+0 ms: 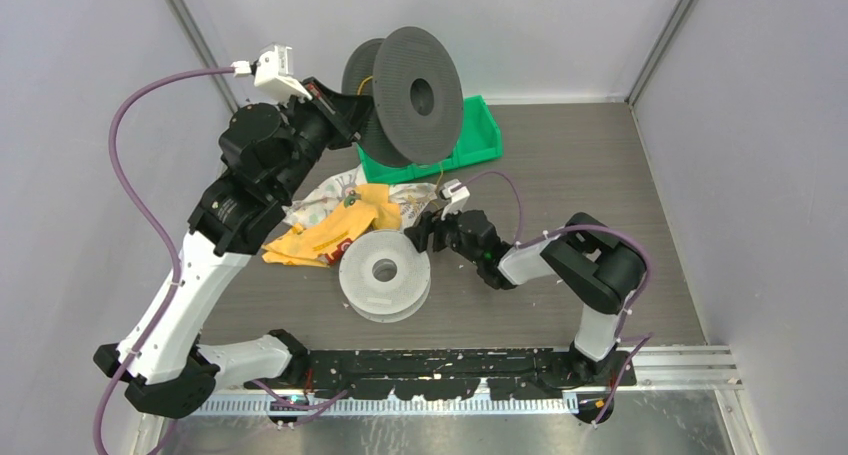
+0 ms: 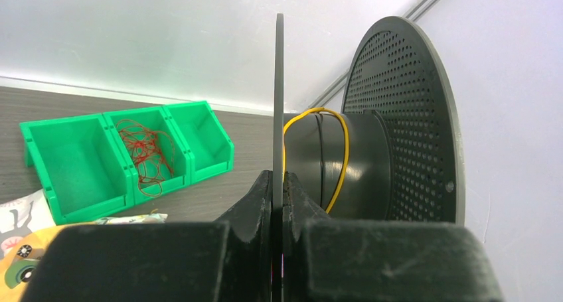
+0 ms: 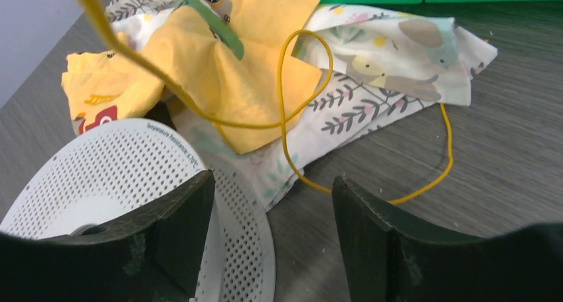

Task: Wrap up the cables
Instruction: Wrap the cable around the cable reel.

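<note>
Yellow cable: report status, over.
Left gripper shut on dark spool rim. Right gripper open by yellow cable. Slack draped over cloths.

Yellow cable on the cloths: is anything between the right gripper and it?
Nothing visible. The right gripper, jaws open, faces the yellow cable looped over the cloths and onto the table. The white spool lies under one finger, beside the path, not across it.

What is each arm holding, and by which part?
The left fingers pinch the dark spool by the edge of its near flange. The right fingers are open, holding nothing.
</note>
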Motion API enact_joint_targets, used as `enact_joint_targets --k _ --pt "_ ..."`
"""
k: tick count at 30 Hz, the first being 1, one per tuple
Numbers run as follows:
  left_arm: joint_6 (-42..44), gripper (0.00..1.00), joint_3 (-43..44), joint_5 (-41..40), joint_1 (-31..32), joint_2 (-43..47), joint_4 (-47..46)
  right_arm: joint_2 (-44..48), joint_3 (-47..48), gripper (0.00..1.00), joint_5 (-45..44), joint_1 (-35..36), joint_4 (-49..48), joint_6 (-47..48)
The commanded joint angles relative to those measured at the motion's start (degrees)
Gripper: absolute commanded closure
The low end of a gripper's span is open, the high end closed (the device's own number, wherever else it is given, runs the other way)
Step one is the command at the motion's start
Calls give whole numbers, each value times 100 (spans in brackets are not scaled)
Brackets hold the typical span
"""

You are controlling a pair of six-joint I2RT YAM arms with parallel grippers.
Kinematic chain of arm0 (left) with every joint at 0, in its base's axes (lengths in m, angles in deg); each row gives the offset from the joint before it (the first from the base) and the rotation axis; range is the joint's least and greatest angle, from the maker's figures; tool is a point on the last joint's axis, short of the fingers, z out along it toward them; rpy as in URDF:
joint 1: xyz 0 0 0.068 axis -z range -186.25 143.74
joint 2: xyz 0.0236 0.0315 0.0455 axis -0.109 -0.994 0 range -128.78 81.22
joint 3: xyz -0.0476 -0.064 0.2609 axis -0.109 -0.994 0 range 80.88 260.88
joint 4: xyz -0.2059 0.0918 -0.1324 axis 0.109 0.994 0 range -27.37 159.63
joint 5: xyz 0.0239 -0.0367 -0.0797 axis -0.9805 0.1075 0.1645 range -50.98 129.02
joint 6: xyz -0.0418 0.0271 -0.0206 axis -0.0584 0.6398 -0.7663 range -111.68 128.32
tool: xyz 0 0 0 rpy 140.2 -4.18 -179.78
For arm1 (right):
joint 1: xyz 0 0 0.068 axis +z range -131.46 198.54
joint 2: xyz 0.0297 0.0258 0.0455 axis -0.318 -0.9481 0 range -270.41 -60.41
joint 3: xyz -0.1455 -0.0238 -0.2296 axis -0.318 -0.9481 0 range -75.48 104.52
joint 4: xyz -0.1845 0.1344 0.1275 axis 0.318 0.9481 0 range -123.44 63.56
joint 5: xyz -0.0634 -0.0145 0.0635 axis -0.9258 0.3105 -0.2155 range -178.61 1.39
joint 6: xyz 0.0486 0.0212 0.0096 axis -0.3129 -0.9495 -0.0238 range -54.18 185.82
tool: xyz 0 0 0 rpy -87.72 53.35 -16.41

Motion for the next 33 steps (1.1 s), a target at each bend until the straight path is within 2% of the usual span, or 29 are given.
enact_joint_targets --k 1,3,4,6,11,17,19,21,23,28,33 --pt "-76 100 344 27 -4 136 -502 -328 361 33 -390 -1 -634 295" --pt "-80 99 346 25 -3 138 -493 -463 440 37 -500 6 -699 292" --pt "-76 99 353 25 -4 140 -482 -539 446 42 -589 6 -805 281" --pt "-76 99 359 20 -3 138 -454 -657 446 55 -763 5 -1032 260" --pt "35 100 405 -105 -5 104 -350 -558 266 98 -644 1 -968 126" --pt "616 99 579 -696 -3 -77 -364 728 -990 99 -625 6 -958 -148" --pt "872 100 700 -1000 -5 -232 -357 1582 -1092 99 -705 5 -105 -211" --pt "1097 100 845 -1267 -16 -362 -290 2315 -961 99 -722 6 1231 -162" --pt "1251 99 942 -1379 -61 -433 -289 3017 -1034 99 -852 6 1957 -93" --pt "1477 100 1116 -1637 -227 -407 -225 4647 -1478 99 -1634 -18 3143 32" --pt "1702 100 1152 -1898 -388 -262 -222 5719 -1828 100 -2284 -73 3783 -163"
